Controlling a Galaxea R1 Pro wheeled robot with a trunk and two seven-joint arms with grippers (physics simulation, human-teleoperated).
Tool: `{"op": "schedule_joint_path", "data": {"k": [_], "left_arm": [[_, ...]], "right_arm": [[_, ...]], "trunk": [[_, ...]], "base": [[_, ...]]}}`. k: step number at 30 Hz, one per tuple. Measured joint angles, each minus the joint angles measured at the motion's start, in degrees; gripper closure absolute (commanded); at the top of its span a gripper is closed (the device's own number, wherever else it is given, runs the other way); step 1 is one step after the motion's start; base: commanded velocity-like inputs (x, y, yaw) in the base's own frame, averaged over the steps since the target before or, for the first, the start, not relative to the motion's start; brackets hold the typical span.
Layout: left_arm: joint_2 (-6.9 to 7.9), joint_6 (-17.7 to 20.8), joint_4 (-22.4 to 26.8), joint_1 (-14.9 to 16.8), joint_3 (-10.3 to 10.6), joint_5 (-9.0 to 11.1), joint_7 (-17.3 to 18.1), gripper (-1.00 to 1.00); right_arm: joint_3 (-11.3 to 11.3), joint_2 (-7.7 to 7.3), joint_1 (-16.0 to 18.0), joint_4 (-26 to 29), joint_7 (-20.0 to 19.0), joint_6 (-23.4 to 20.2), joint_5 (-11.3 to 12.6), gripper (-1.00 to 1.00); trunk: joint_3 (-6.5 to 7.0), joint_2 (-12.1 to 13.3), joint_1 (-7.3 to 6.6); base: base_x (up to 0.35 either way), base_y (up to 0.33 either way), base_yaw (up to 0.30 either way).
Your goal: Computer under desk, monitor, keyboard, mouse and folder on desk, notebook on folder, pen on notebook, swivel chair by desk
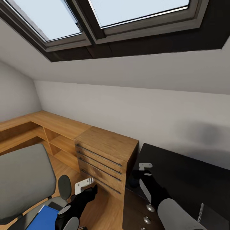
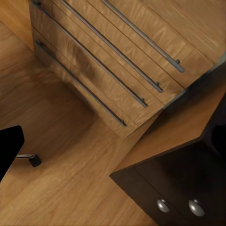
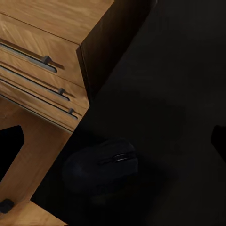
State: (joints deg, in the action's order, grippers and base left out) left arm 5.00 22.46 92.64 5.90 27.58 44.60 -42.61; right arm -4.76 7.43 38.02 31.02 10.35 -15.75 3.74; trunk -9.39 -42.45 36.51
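The dark mouse (image 3: pixel 106 165) lies on the black desk (image 1: pixel 185 179) near its corner by the drawer chest. My right gripper (image 3: pixel 115 146) hangs open just above it, one fingertip (image 3: pixel 9 146) on each side, not touching. In the head view, the right gripper (image 1: pixel 135 178) is over that desk corner. The blue folder (image 1: pixel 44 218) rests on the seat of the grey swivel chair (image 1: pixel 22 182) at lower left. My left gripper (image 1: pixel 91 191) is open and empty over the floor between chair and chest. A spiral edge, likely the notebook (image 1: pixel 200 212), shows at the lower right.
A light wooden drawer chest (image 1: pixel 105 150) stands against the desk's left end, with low wooden shelving (image 1: pixel 48 127) running left along the wall. A dark cabinet front with round knobs (image 2: pixel 195 207) sits under the desk. A chair caster (image 2: pixel 33 160) is on the wood floor.
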Motion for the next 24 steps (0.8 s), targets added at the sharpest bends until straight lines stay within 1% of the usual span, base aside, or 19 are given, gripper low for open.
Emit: {"op": "schedule_joint_path", "data": {"k": [7, 13, 24], "left_arm": [[0.04, 0.0, 0.0, 0.0, -0.1, 0.0, 0.0, -1.00], [0.04, 0.1, 0.0, 0.0, -0.2, 0.0, 0.0, -1.00], [0.04, 0.1, 0.0, 0.0, -0.2, 0.0, 0.0, -1.00]], "right_arm": [[-0.2, 0.00, 0.0, 0.0, -0.3, 0.1, 0.0, -1.00], [-1.2, -0.07, 0.0, 0.0, -0.4, 0.1, 0.0, -1.00], [-1.4, -0.10, 0.0, 0.0, -0.6, 0.1, -0.1, -1.00]], "trunk": [[-1.26, -2.8, 1.54], [-2.34, -5.2, 2.86], [-4.32, -9.6, 5.28]], "base": [[0.000, 0.000, 0.000], [0.000, 0.000, 0.000], [0.000, 0.000, 0.000]]}}
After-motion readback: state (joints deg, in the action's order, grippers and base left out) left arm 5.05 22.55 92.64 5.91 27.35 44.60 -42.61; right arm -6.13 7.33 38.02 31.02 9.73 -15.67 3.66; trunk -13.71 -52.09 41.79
